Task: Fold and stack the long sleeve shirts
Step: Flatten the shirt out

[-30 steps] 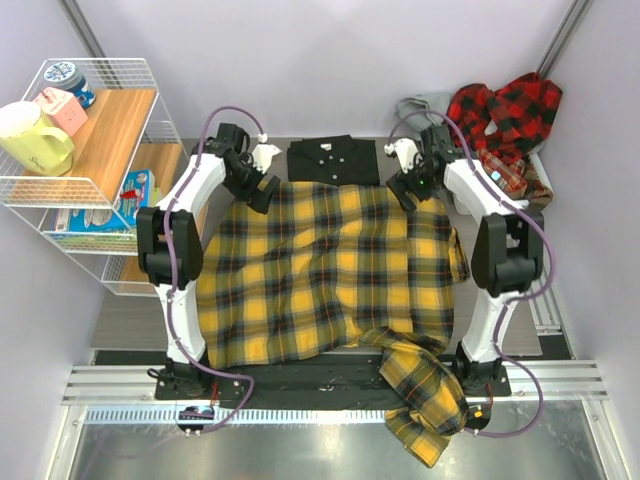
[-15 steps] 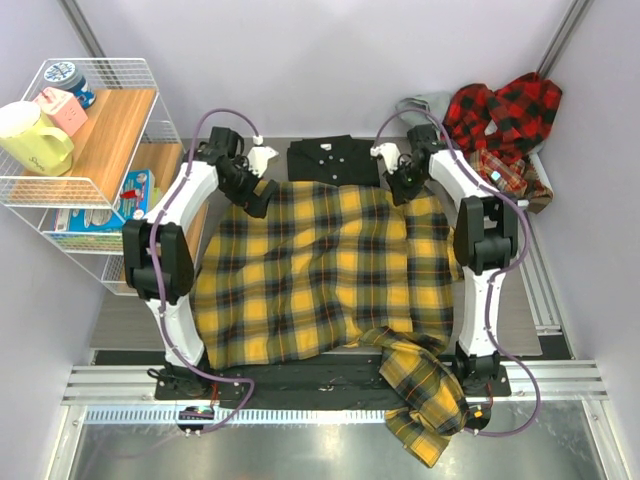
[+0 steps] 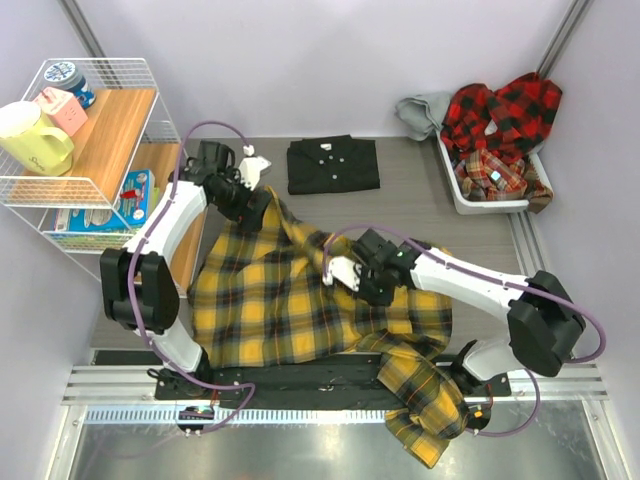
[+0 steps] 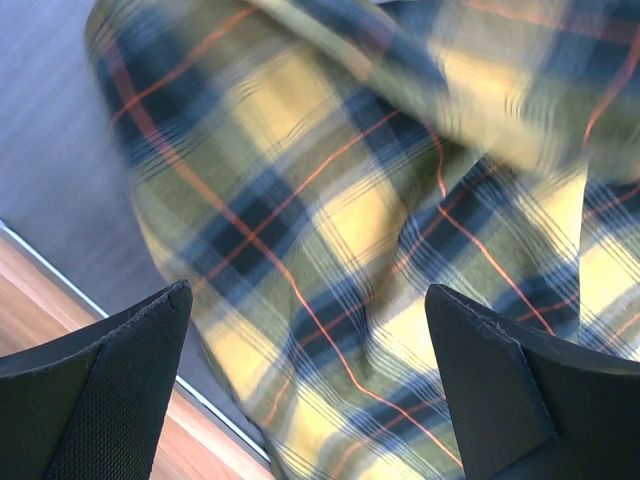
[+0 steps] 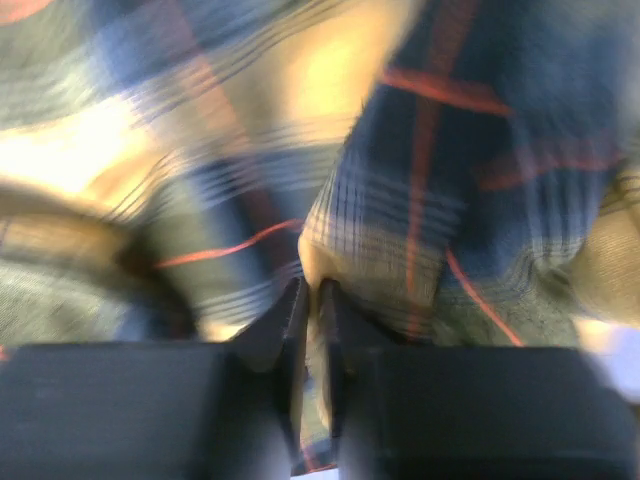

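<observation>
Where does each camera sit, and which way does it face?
Top external: high behind the robot, looking down on the grey table; left arm and right arm show.
Left wrist: on the left arm, facing the yellow-and-black plaid flannel shirt past the open left gripper.
Right wrist: on the right arm, right gripper shut on that shirt.
All share the shirt.

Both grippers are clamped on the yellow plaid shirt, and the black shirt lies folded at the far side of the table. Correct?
Not quite. Only the right gripper is shut on the yellow plaid shirt. The left gripper is open, its jaws spread wide with the cloth beyond them, as the left wrist view shows. The black shirt does lie folded at the far side.
</observation>
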Robot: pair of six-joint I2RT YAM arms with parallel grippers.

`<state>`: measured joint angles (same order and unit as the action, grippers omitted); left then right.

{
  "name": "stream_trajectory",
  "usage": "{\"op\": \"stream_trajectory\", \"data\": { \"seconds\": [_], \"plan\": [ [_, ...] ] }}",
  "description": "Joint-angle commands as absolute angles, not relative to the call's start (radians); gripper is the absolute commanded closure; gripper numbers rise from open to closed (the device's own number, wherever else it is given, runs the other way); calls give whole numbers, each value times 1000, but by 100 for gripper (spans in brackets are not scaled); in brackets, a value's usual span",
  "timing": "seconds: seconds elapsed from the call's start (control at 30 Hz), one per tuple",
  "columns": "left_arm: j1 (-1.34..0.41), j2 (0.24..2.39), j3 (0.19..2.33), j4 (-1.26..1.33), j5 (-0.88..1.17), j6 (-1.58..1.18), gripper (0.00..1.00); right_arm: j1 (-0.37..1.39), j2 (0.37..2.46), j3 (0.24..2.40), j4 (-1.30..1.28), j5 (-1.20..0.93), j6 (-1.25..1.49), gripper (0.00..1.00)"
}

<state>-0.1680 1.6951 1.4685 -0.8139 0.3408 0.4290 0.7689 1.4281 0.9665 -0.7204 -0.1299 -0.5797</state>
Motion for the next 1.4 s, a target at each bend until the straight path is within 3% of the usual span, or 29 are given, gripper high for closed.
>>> {"op": "stream_trajectory", "data": {
  "seconds": [0.0, 0.03, 0.07, 0.1, 0.13, 0.17, 0.2, 0.4, 0.83, 0.93, 1.0, 1.13, 1.2, 1.3, 1.33, 1.37],
  "plan": [
    [-161, 1635, 1402, -779, 350, 425, 1, 782, 1361, 942, -814, -225, -554, 69],
    [-160, 1637, 1398, -790, 353, 426, 1, 776, 1348, 963, -837, -251, -570, 58],
    [-160, 1640, 1396, -795, 353, 426, 1, 752, 1344, 994, -876, -280, -586, 41],
    [-160, 1643, 1397, -796, 354, 425, 1, 667, 1333, 1073, -885, -376, -580, 32],
    [-160, 1643, 1402, -795, 366, 425, 1, 597, 1328, 1115, -888, -437, -571, 17],
    [-160, 1646, 1407, -793, 373, 420, 1, 542, 1331, 1158, -882, -483, -534, 12],
    [-160, 1654, 1414, -790, 377, 413, 1, 453, 1344, 1237, -870, -533, -499, 10],
    [-161, 1744, 1502, -769, 400, 364, 1, 338, 1584, 1414, -825, -485, -278, 13],
    [-161, 1813, 1540, -752, 388, 333, 1, 330, 1827, 1322, -706, -527, -71, 11],
    [-161, 1833, 1539, -750, 374, 330, 1, 330, 1855, 1305, -692, -629, -19, 5],
    [-161, 1853, 1537, -749, 362, 331, 1, 330, 1862, 1301, -693, -723, -3, 9],
    [-161, 1875, 1514, -749, 344, 342, 7, 330, 1812, 1290, -686, -778, -2, 43],
    [-161, 1879, 1502, -750, 339, 348, 12, 330, 1775, 1284, -686, -769, -6, 51],
    [-161, 1884, 1480, -753, 334, 357, 28, 330, 1688, 1272, -684, -749, -21, 55],
    [-161, 1891, 1474, -752, 325, 356, 40, 328, 1671, 1270, -681, -736, -28, 58],
    [-161, 1896, 1468, -749, 316, 354, 46, 330, 1633, 1269, -677, -732, -31, 62]
  ]
}}
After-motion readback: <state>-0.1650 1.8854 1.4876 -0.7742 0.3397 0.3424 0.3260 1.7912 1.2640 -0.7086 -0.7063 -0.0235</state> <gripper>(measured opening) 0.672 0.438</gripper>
